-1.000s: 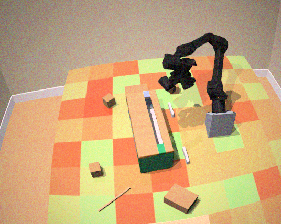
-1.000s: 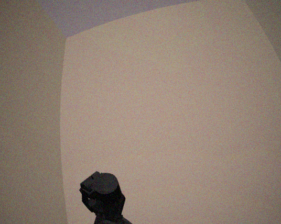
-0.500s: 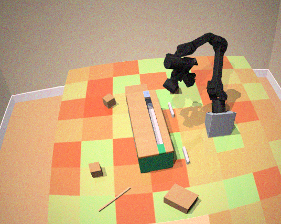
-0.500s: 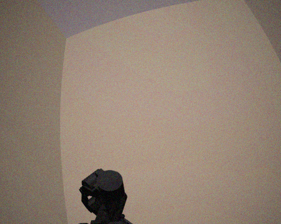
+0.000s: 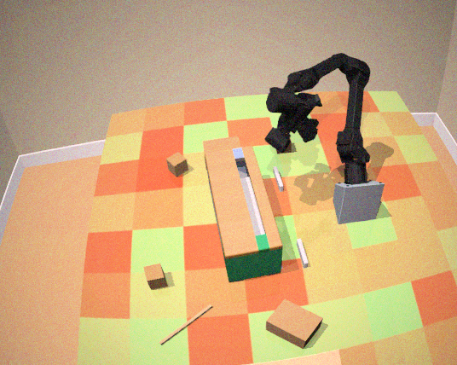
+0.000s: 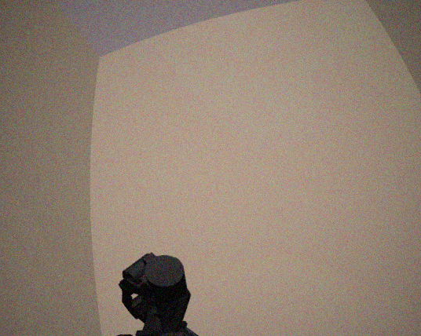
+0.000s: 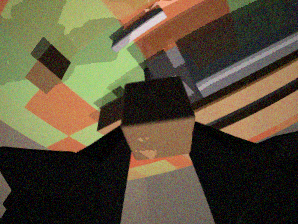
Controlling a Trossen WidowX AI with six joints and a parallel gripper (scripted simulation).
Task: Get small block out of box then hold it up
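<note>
My gripper is shut on a small wooden block, which sits between the fingertips in the wrist view. In the top view the gripper hangs above the table beyond the box's far right corner, and the fingers mostly hide the block. The long box stands upright on the table, with a slot in its wooden top, a green end nearest the camera and a pale blue patch near the far end. In the exterior view only part of the arm shows.
Two white bars lie right of the box. Two small wooden cubes stand left of it. A thin stick and a larger wooden block lie near the front. A grey block stands by the arm's base.
</note>
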